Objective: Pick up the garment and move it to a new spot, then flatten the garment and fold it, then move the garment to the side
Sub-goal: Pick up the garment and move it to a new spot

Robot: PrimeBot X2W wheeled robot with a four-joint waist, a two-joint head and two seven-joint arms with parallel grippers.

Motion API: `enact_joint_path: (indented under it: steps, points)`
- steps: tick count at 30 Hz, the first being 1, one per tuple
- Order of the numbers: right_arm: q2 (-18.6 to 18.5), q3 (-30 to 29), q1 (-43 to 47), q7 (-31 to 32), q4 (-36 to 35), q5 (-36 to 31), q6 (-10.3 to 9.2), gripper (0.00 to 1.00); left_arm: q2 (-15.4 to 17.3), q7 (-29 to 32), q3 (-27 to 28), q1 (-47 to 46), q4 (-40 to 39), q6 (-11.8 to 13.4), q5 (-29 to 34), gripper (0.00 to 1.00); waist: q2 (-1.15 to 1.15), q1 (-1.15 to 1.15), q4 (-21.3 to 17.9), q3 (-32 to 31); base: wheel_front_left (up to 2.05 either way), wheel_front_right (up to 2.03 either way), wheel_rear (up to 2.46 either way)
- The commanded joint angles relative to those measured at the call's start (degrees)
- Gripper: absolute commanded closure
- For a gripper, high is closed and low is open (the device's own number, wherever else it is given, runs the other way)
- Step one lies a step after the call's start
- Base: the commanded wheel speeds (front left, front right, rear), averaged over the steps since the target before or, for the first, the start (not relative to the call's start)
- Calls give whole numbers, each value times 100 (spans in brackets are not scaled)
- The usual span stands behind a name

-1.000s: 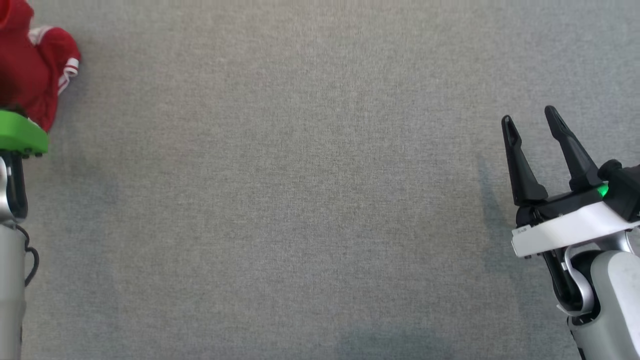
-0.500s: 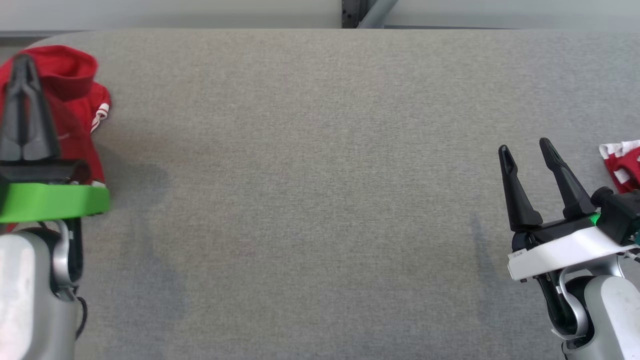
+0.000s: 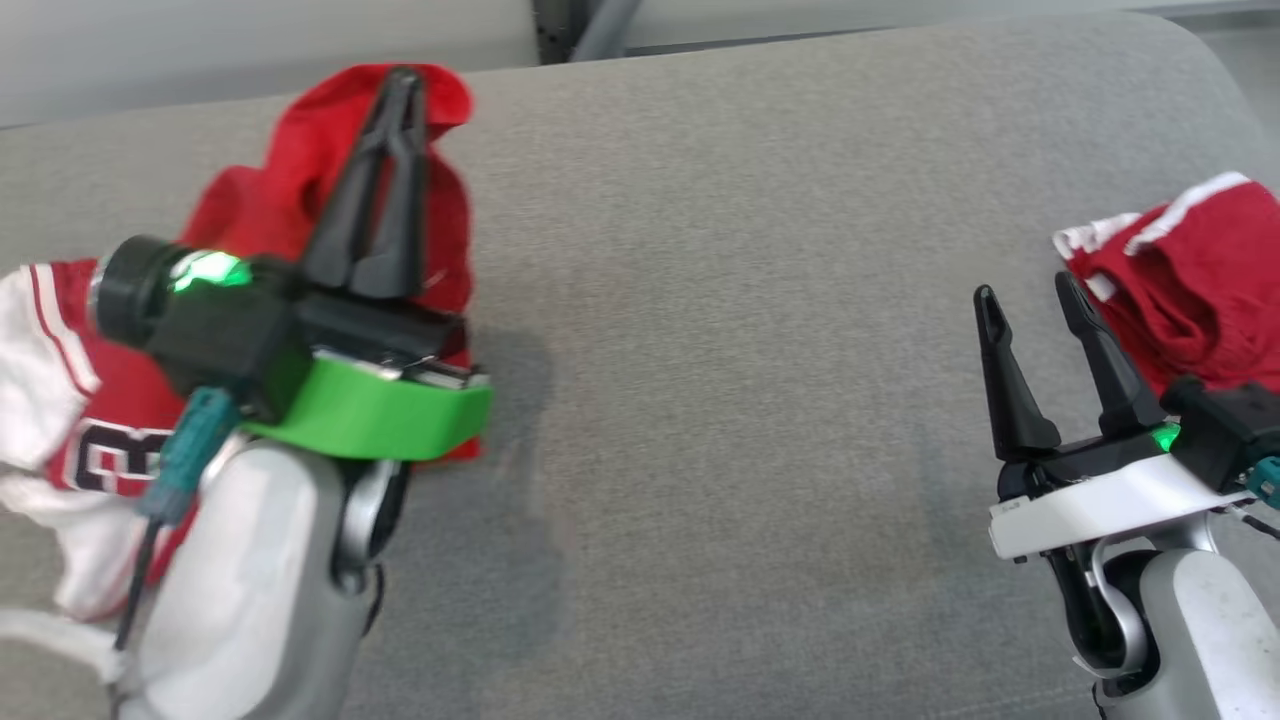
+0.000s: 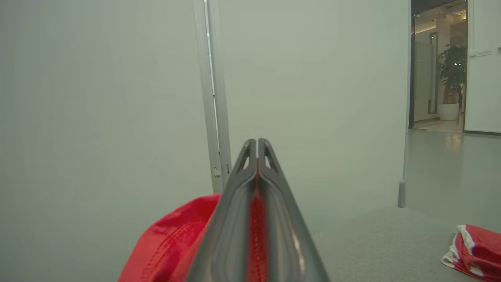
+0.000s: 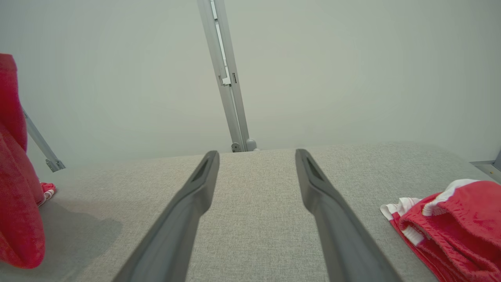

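Plainly bunched, the garment (image 3: 255, 200) is red with white striped trim and dark lettering on a white patch. It hangs from the left gripper (image 3: 400, 75) over the table (image 3: 720, 350), near its far left corner. That gripper's fingers are pinched tight on a red fold. The right gripper (image 3: 1025, 287) stands wide, holding nothing, near the right edge beside a second red piece (image 3: 1190, 280). Since half a second ago the head view has swung, but the garment's shift inward is also the left gripper's. The white sleeve and lettering now show.

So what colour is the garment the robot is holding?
The garment is red with white trim; the head view shows it best.
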Motion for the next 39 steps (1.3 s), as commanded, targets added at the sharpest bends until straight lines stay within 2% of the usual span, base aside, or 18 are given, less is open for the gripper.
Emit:
enact_joint_path:
  steps: [1,5,11,17,22,23,24,25,31,39]
  points:
    - [47,43,-118,-74,28,25,-6,0,-158,-2,-180,-268,123,-74,9,100,0,1,-575,257,0,0,0]
    - [117,137,-223,-190,131,64,-7,0,-462,-3,-604,-666,436,-253,82,100,0,1,-1046,491,0,0,0]
    - [236,176,-241,-371,327,174,-7,0,-660,52,-1023,-977,1294,-400,11,100,0,1,-1521,837,0,0,0]
    - [286,213,-315,-503,486,237,-7,0,-720,118,-1318,-981,2275,-514,-72,100,0,1,-1650,1067,0,0,0]
    - [299,252,-406,-582,617,275,-6,0,-783,-1,-1587,-1063,3082,-618,-143,100,0,1,-1582,1174,0,0,0]
    - [296,257,-425,-599,654,283,-7,0,-797,-45,-1614,-1075,3198,-615,-181,82,0,1,-1555,1177,0,0,0]
    - [287,257,-452,-607,687,276,-6,0,-810,-102,-1654,-1105,3296,-622,-169,9,0,1,-1523,1176,0,0,0]
    - [275,269,-479,-623,712,287,-6,0,-826,-168,-1682,-1121,3364,-633,-198,0,0,1,-1488,1165,0,0,0]
    - [162,325,-521,-668,929,325,-6,0,-865,-501,-1729,-1089,3461,-643,-523,0,0,1,-1207,915,0,0,0]
    - [-23,262,-303,-659,1034,251,-6,0,-715,-672,-1123,-746,3159,-181,-722,0,0,1,-626,351,0,0,0]
